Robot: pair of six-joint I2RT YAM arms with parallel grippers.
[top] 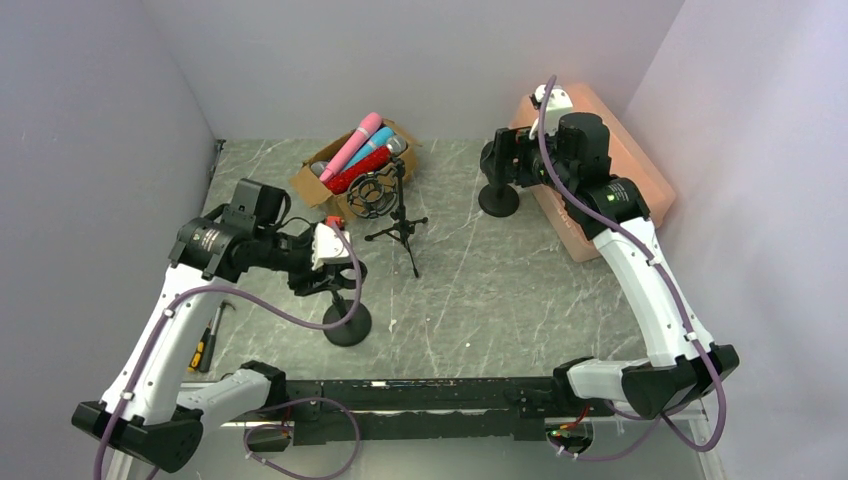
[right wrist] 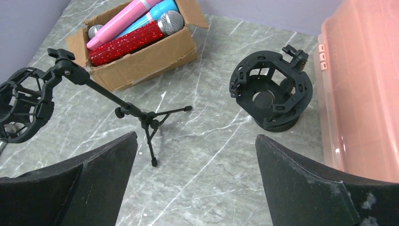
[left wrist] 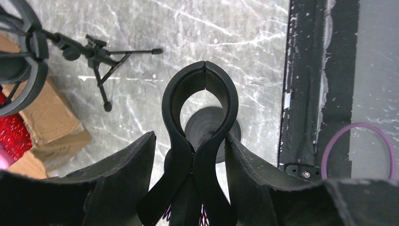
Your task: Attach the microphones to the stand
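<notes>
Microphones point(top: 361, 150) lie in cardboard box point(top: 305, 181), well apart from both pincers. Left pincer point(left wrist: 188, 150) seemingly clamped on clip holder point(left wrist: 200, 108); right pincer point(right wrist: 195, 155) spread apart, empty.

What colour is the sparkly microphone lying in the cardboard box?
Red glitter, with a silver mesh head; the right wrist view shows it best.

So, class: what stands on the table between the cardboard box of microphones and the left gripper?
In the top external view, the black tripod stand with its ring-shaped shock mount stands between the cardboard box and the left gripper.
</notes>
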